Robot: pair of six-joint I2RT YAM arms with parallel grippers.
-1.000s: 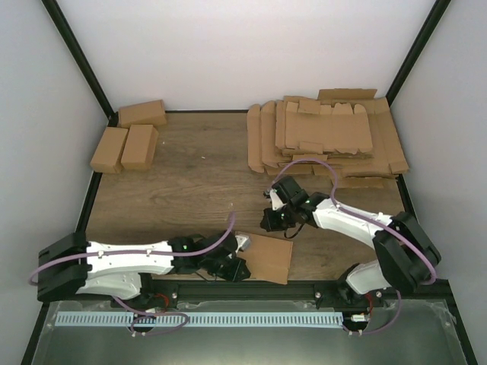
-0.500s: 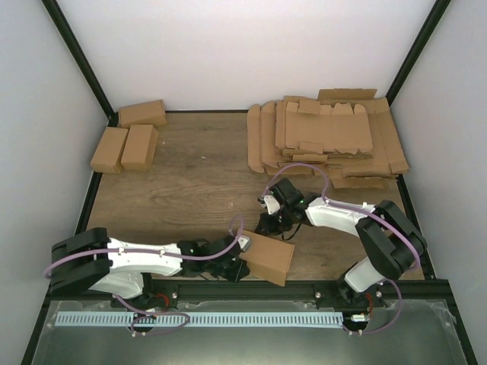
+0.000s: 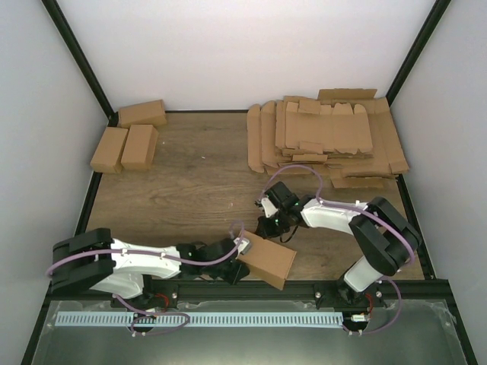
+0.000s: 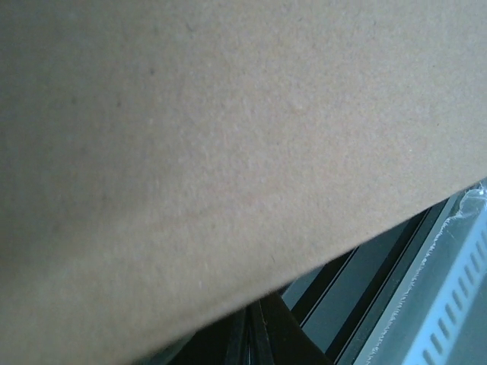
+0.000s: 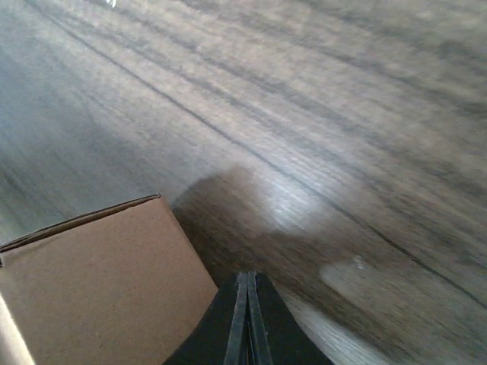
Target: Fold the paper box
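Overhead view: a wooden table (image 3: pixel 198 182) with two white arms reaching in from its near edge. The paper box (image 3: pixel 268 261), a folded brown carton, sits at 6 o'clock on the table, close to the near edge and turned at a slant. The left gripper (image 3: pixel 237 253) meets the box's 9 o'clock end. The right gripper (image 3: pixel 268 226) is just past the box at its 12 o'clock side. A stack of flat blanks (image 3: pixel 327 141) lies at 1 o'clock, and three folded cartons (image 3: pixel 125 137) lie at 10 o'clock.

Left wrist view: plain brown cardboard of the paper box (image 4: pixel 228 137) fills nearly everything. At 6 o'clock the left gripper (image 4: pixel 255 338) shows dark fingers pressed together. Their tips are hidden behind the cardboard, so whether they nip a wall cannot be told.

Right wrist view: the right gripper (image 5: pixel 246 319) at 6 o'clock has its jaws pressed together, holding nothing, over bare wood. A corner of the paper box (image 5: pixel 99 281) is at 8 o'clock, just beside the fingers.
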